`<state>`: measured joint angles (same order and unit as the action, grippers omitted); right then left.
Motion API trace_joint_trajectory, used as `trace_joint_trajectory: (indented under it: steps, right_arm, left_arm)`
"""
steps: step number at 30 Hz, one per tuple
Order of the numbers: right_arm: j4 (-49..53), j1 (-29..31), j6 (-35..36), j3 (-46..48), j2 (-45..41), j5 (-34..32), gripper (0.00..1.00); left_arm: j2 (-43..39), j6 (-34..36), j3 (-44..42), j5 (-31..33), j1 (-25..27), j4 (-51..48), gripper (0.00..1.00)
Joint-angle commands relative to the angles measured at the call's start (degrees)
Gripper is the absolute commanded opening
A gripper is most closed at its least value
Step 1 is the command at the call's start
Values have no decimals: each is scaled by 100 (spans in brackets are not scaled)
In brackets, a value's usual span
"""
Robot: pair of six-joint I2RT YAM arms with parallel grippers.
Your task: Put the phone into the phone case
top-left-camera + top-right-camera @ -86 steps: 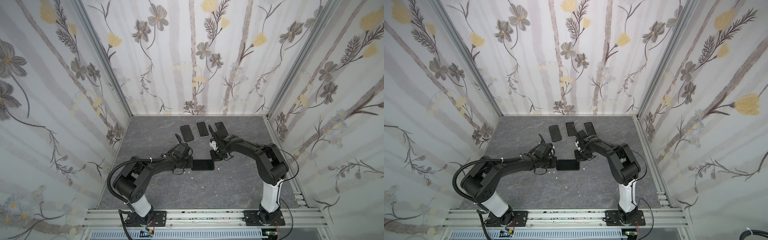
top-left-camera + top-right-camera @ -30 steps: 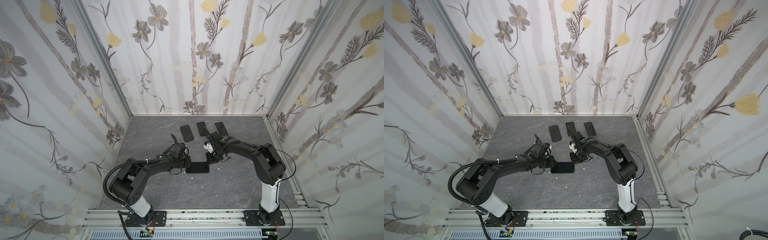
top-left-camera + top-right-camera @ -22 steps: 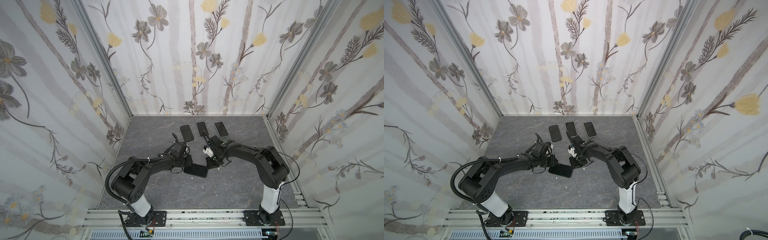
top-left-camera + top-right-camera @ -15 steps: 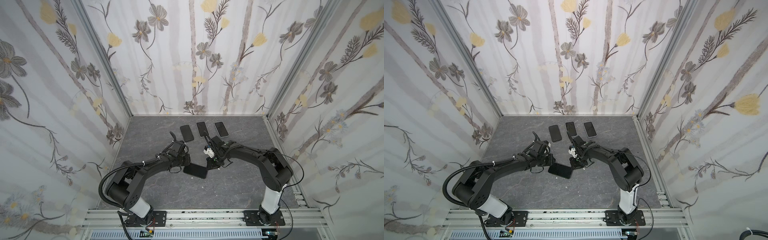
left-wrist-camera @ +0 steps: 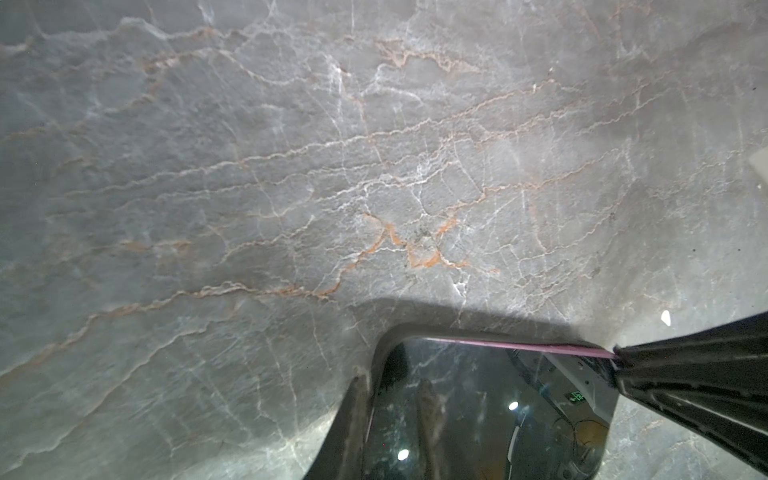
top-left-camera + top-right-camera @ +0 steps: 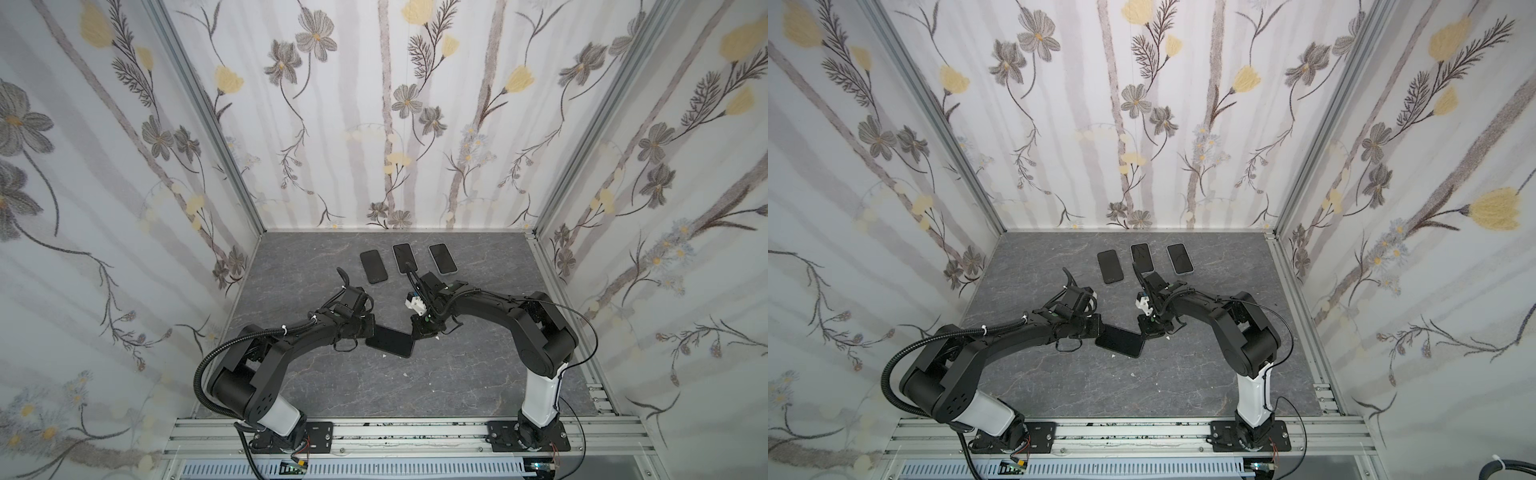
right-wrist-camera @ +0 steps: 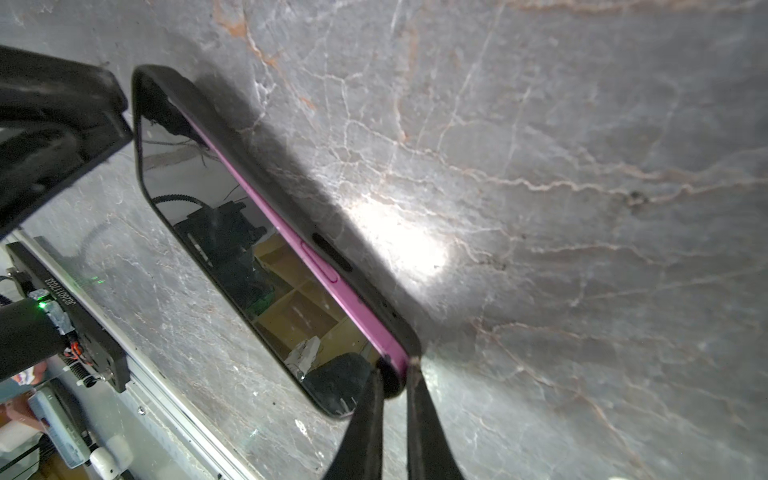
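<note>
Grey stone-look tabletop [image 6: 457,374], matt and veined with thin white and rust lines, lies between walls [image 6: 374,104] papered with pale flowers and stems. Near the back wall, three spare phones [image 6: 404,257] lie flat in a row, each a dark, round-cornered slab.

Between the two black arms at the middle of the tabletop is the phone [image 6: 390,341] [image 6: 1120,341], angled across the surface. Its glossy black screen [image 7: 232,257] mirrors the room, and its metal frame is a smooth magenta. The phone case [image 7: 262,174], matt black with soft rounded corners and an oval cutout, wraps the far long side. The magenta edge stands proud of the case rim there, so that side is not fully seated. A shadow falls on the stone beside it.

The left gripper [image 6: 368,332] [image 7: 104,108], a blocky black jaw, is clamped on the phone's short end. The right gripper [image 6: 417,332] [image 7: 394,370] has its two slim tapered fingers pinched together on the opposite corner, where the magenta edge meets the case.
</note>
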<state>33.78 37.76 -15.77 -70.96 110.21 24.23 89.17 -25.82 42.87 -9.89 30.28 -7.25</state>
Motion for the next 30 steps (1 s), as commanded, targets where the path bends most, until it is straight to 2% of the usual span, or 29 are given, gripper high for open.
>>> trace_joint_trajectory:
  steps: [1,13,30]
  right_arm:
    - [99,13,92,8,136,-120,11]
    - [366,17,139,-37,296,-523,10]
    - [577,217,-22,-150,627,-1092,7]
  left_arm:
    - [92,60,-38,-46,-5,-22,21]
    - [-214,195,-157,180,-52,-1,22]
    - [211,175,-218,-294,-119,204,21]
